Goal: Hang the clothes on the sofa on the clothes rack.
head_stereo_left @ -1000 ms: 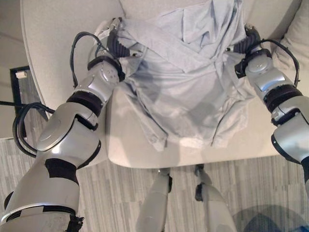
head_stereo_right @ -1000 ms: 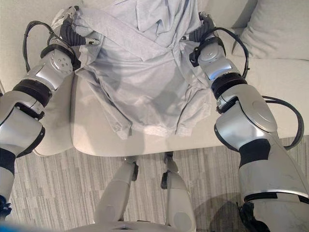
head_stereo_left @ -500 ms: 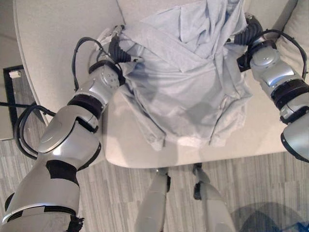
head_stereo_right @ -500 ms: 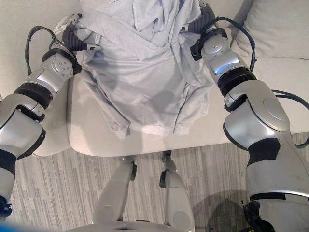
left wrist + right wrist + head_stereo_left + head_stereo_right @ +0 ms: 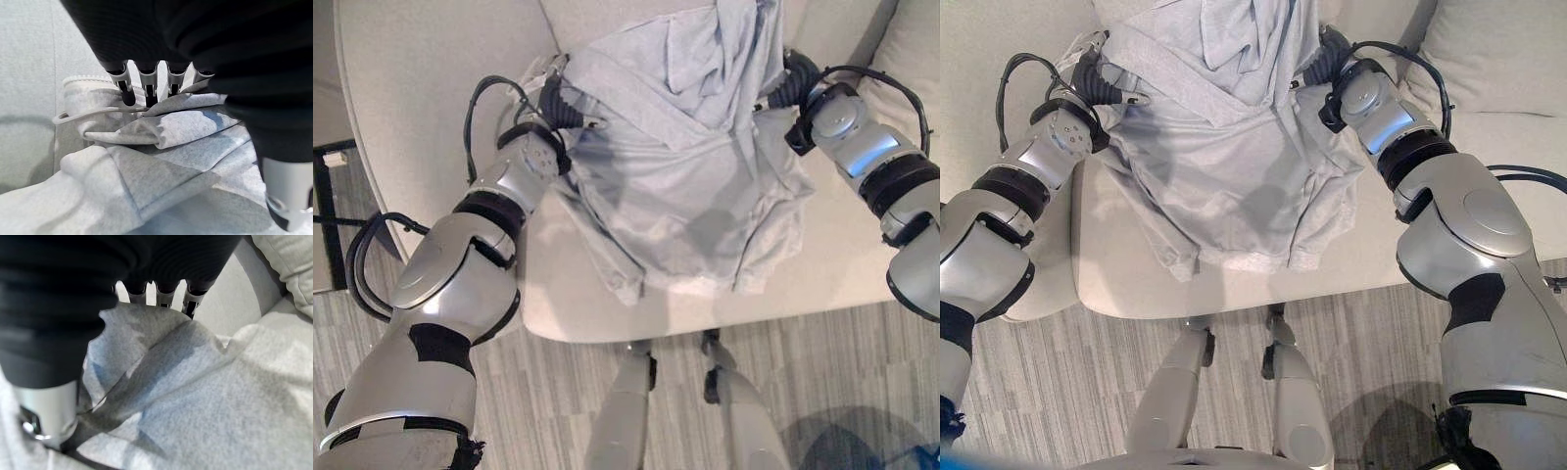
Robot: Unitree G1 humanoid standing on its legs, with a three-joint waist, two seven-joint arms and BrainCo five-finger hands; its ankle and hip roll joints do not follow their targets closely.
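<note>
While we look down on the cream sofa [image 5: 431,88], striped grey flooring [image 5: 558,411] runs along its front edge. Our left hand [image 5: 551,90] is open at one upper corner of the pale grey hooded sweatshirt [image 5: 685,166], fingers [image 5: 128,93] spread. The garment is bunched and creased, its hem draped on the seat cushion just short of the sofa's front edge. Our right hand [image 5: 1325,61] is open at the opposite corner. A cream cushion [image 5: 1498,59] sits at the sofa's right end, beyond the bare seat.
</note>
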